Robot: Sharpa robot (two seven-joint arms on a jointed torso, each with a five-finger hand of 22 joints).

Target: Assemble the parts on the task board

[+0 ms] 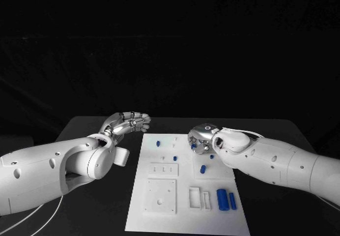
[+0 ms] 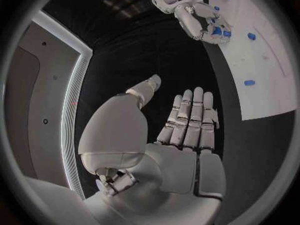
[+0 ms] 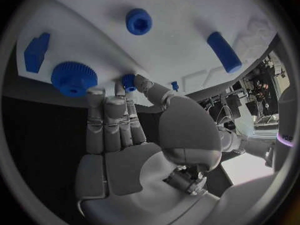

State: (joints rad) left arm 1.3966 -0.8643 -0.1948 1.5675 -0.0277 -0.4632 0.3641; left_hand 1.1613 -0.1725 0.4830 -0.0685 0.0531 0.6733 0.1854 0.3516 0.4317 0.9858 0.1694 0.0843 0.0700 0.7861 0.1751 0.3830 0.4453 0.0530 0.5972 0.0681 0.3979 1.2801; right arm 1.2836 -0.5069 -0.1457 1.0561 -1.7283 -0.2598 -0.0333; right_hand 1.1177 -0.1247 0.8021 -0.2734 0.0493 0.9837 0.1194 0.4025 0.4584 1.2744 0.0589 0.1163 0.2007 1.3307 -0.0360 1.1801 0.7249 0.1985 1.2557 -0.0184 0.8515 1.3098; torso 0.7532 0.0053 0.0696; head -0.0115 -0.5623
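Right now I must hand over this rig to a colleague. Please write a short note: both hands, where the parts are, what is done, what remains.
Left hand: open, holds nothing, off the board's far left corner, above the black table.
Right hand: over the far right of the board, fingers curled; thumb and a finger touch a small blue part. Whether it is gripped, I cannot tell.
Parts: two blue cylinders lie near the board's right edge; smaller blue parts are spread over the far half.
Done: cannot be judged. Left: the assembly.
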